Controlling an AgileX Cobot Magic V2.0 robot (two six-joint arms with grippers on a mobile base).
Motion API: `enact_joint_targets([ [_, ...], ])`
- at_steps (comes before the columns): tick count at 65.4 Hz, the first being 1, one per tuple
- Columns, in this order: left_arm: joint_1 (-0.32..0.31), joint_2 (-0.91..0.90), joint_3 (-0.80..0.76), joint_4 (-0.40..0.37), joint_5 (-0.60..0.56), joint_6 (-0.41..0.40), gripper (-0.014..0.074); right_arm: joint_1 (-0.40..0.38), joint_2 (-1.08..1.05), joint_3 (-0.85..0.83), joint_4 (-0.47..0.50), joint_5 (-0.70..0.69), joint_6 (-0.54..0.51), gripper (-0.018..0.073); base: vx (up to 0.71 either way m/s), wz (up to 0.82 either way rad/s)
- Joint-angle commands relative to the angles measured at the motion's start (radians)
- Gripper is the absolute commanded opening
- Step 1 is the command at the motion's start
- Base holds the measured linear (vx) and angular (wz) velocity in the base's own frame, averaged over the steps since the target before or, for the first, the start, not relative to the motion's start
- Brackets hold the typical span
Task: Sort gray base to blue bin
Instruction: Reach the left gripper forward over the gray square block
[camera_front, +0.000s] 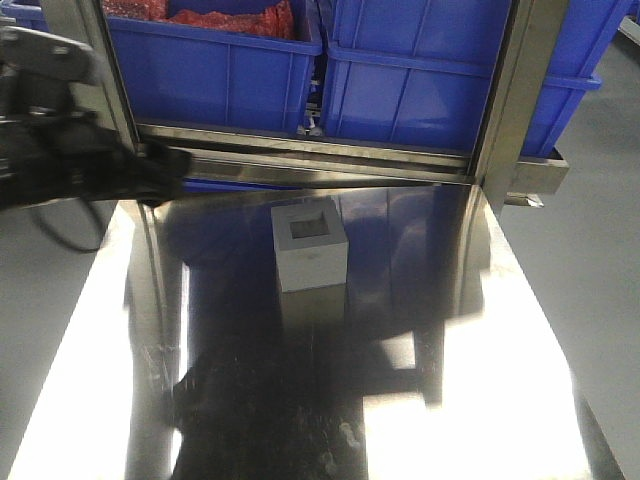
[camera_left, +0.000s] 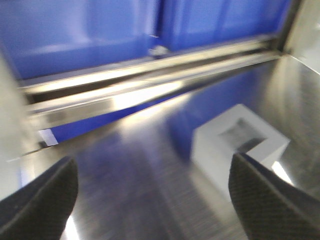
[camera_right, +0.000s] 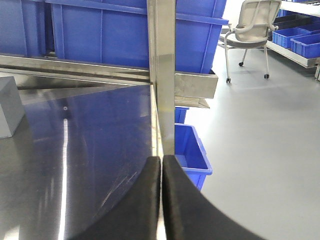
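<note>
Gray base (camera_left: 215, 150) sits ahead and right of my left gripper (camera_left: 154, 167), jaws wide open and empty, so I'd swing right first.

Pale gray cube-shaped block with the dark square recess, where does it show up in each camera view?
Front view: the pale gray cube-shaped block stands mid-way across the shiny steel table, recess up.
Left wrist view: the block is right of centre, blurred.
Right wrist view: only one corner of it shows, at the left edge.
Shared landmark: the horizontal steel rail under the blue plastic bins, behind the block in all three.
</note>
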Motion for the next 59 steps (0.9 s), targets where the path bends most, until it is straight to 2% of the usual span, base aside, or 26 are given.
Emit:
enact_joint_targets([
  [1,-0.052,0.080,-0.099,-0.017,-0.062,-0.049,0.0594,0.000,0.001,0.000,-0.008,-0.074,-0.009,-0.0005,0.00,0.00],
  [10,-0.119,0.217,-0.213,-0.015,-0.043,-0.123,0.0594,0.000,0.001,0.000,-0.008,-0.074,-0.009,-0.0005,0.00,0.00],
  [17,-0.152,0.308,-0.290,0.020,-0.014,-0.193,0.0594,0.000,0.001,0.000,-0.008,-0.074,-0.009,-0.0005,0.00,0.00],
  [22,-0.155,0.378,-0.358,0.073,0.038,-0.288,0.0594,0.000,0.001,0.000,-0.008,-0.074,-0.009,-0.0005,0.00,0.00],
  [25,-0.154,0.416,-0.395,0.102,0.072,-0.383,0.0594,0.000,0.001,0.000,-0.008,-0.074,-0.009,-0.0005,0.00,0.00],
  [30,-0.153,0.467,-0.449,0.156,0.116,-0.496,0.0592,0.000,0.001,0.000,-0.008,-0.074,-0.009,-0.0005,0.00,0.00],
  [34,-0.154,0.501,-0.486,0.174,0.141,-0.574,0.0587,0.000,0.001,0.000,-0.008,-0.074,-0.009,-0.0005,0.00,0.00],
  [54,-0.174,0.559,-0.534,0.156,0.160,-0.587,0.0479,0.000,0.001,0.000,-0.008,-0.074,-0.009,-0.0005,0.00,0.00],
  [59,-0.173,0.574,-0.534,0.160,0.160,-0.612,0.0471,0.000,0.001,0.000,-0.008,-0.074,-0.009,-0.0005,0.00,0.00],
])
